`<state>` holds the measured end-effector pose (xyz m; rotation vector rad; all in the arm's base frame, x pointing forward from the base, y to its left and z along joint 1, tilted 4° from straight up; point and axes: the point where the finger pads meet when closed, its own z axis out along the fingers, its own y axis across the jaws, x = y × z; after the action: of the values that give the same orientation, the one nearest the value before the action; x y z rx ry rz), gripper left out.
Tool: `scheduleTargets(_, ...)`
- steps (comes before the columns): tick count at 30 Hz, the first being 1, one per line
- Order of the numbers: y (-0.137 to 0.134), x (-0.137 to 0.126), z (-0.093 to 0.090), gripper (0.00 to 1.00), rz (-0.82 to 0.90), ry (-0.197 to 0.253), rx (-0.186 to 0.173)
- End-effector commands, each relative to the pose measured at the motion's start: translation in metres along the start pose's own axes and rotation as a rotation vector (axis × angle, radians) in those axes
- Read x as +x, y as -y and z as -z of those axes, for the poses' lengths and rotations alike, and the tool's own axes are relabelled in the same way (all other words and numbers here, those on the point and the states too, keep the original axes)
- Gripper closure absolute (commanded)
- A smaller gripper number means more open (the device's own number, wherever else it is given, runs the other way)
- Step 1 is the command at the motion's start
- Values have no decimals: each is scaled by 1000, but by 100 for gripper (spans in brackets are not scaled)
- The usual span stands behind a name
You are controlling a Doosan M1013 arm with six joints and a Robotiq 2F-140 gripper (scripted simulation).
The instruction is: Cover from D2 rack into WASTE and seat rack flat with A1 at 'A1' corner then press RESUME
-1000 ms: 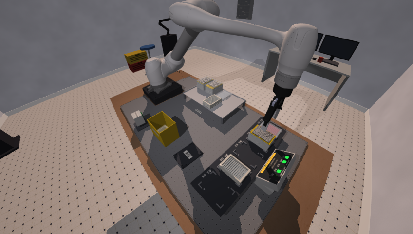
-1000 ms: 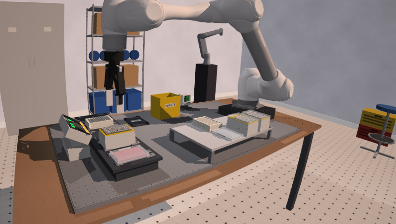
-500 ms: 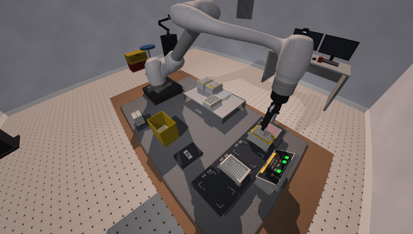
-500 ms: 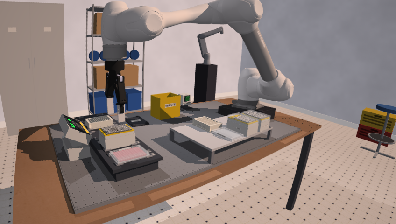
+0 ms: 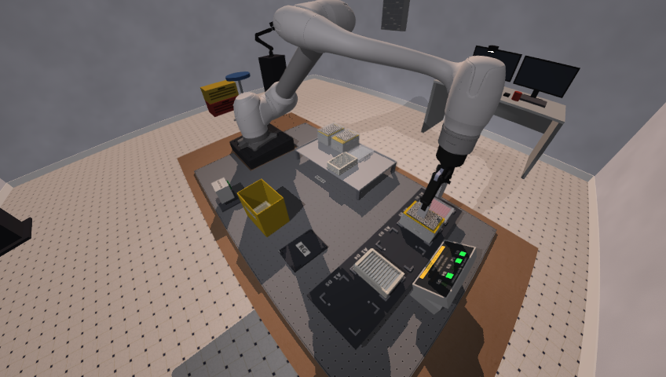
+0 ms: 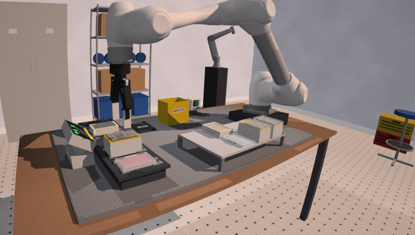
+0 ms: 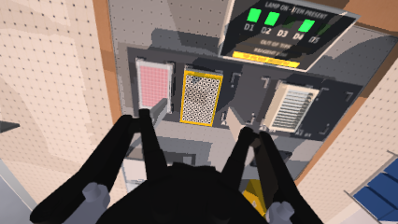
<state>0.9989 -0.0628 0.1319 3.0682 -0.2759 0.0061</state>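
Observation:
The tip rack (image 5: 422, 217) at D2 is a pale box with a yellow rim and its tips showing on top. It also shows in the exterior view (image 6: 122, 141) and in the wrist view (image 7: 202, 96). I cannot tell whether it sits quite flat. My gripper (image 5: 427, 203) hangs over the deck above this rack, fingers down, open and empty; it also shows in the exterior view (image 6: 126, 116) and in the wrist view (image 7: 193, 123). The yellow bin WASTE (image 5: 265, 210) stands upright at the far side of the table, with a pale flat piece lying inside it.
The open pink plate (image 5: 441, 208) is at D1 right beside the rack. The ribbed reservoir (image 5: 377, 272) is at D4. The panel (image 5: 444, 272) with green lamps and a lit orange strip stands beside the deck. The RG nest (image 5: 306, 246) and the shelf (image 5: 348, 163) with several racks lie toward the arm's base.

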Motion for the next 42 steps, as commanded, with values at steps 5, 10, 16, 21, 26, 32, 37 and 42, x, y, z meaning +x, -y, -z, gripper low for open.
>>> scheduleTargets(5, -3, 0, -6, 23, -8, 1, -2)
scheduleTargets(10, -3, 0, -6, 23, -8, 1, -2)
scheduleTargets(16, -3, 0, -6, 23, -8, 1, -2)
scheduleTargets(21, -3, 0, 7, 23, -8, 1, -2)
scheduleTargets(26, -3, 0, 24, 23, -8, 1, -2)
scheduleTargets(32, -3, 0, 40, 23, -8, 1, -2)
scheduleTargets(37, -3, 0, 54, 23, -8, 1, -2)
scheduleTargets(42, -3, 0, 70, 23, -8, 1, -2)
